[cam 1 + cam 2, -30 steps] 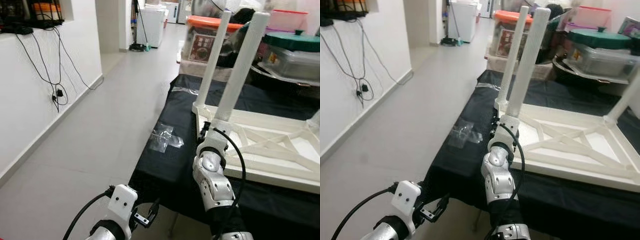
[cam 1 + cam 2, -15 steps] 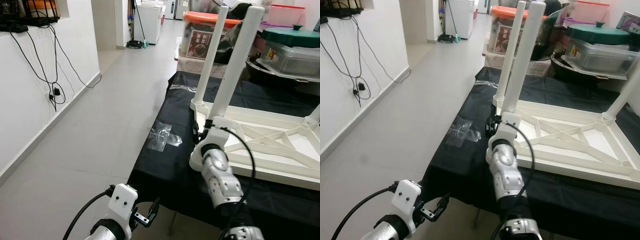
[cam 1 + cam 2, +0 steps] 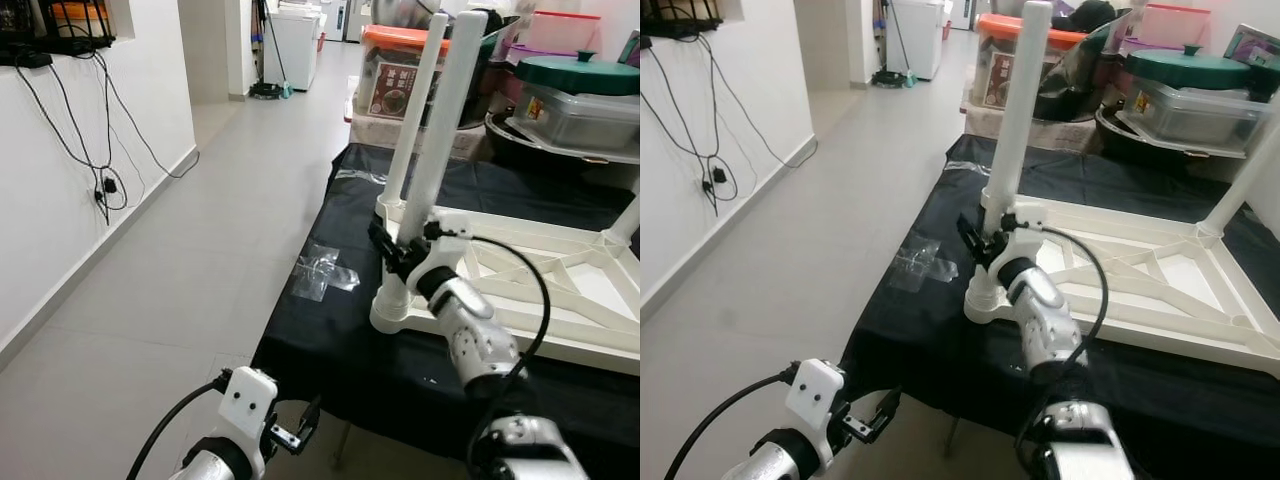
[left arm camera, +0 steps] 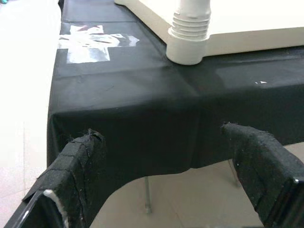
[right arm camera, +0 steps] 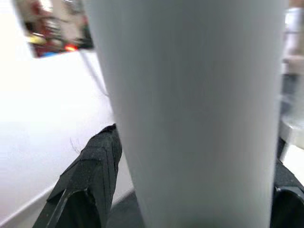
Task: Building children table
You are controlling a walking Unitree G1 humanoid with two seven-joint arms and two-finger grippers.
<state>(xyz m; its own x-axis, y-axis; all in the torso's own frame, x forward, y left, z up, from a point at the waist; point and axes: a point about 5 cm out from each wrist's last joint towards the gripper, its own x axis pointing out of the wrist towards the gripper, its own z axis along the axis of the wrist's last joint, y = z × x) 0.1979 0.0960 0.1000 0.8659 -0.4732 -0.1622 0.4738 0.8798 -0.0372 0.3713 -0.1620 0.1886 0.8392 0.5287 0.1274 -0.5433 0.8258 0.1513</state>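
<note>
Two white table legs (image 3: pixel 443 110) stand upright at near-left and far-left corners of overturned white tabletop (image 3: pixel 560 290), which lies on black-covered bench (image 3: pixel 340 330). Right gripper (image 3: pixel 400 252) at lower part of nearer leg, just above its socket; leg sits between black fingers (image 5: pixel 88 175), one each side, jaws clamped on it. Left gripper (image 4: pixel 166 175) low and near, off bench's near edge, jaws apart, nothing between; leg socket (image 4: pixel 190 33) beyond. Clear tape patch (image 3: pixel 325 272) on cloth left of tabletop
</note>
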